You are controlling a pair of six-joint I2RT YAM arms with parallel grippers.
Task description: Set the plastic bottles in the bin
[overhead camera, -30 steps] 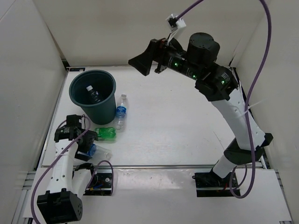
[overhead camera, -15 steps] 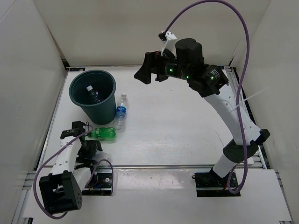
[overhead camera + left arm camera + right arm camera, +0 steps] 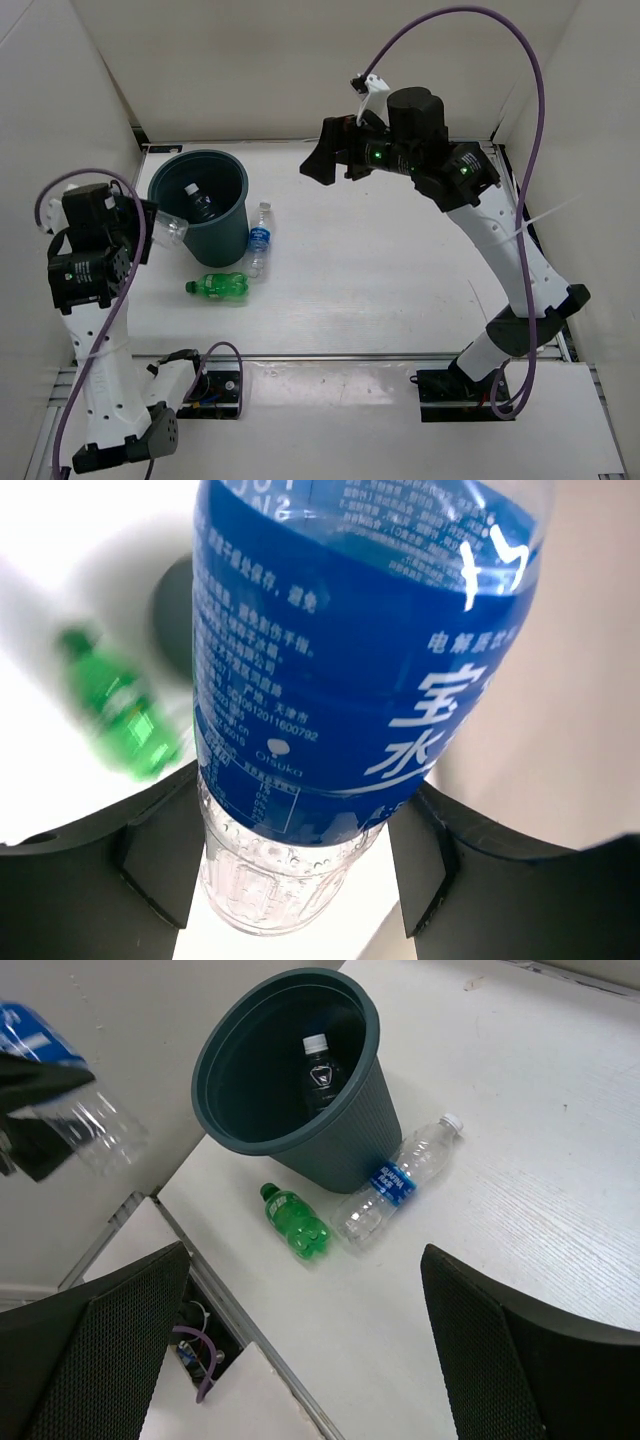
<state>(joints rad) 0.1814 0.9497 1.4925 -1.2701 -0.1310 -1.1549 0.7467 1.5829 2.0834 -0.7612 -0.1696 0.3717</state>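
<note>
Jaws of the left gripper (image 3: 292, 852) clamp a clear, ribbed bottle (image 3: 262, 885) mid-frame; its blue label (image 3: 340, 650) reads "Otsuka" among white Chinese characters; jaws of the right gripper (image 3: 305, 1360) gape wide.

My left claw (image 3: 140, 235) hangs just left of the bin (image 3: 222, 238), jaws closed round a blue-labelled bottle (image 3: 172, 229). The side wall (image 3: 60, 120) stands close behind it, so that flank is tight. The bin's mouth gapes wide; only a dark bottle (image 3: 200, 203) lies inside, with room all round it. A clear bottle (image 3: 260, 238) lies just beside the bin's right flank, and a green bottle (image 3: 222, 287) lies near its front, crowding that corner. Right of the bin the table (image 3: 380, 280) runs open. My right claw (image 3: 330, 155) hovers well right of the bin, jaws spread wide.
</note>
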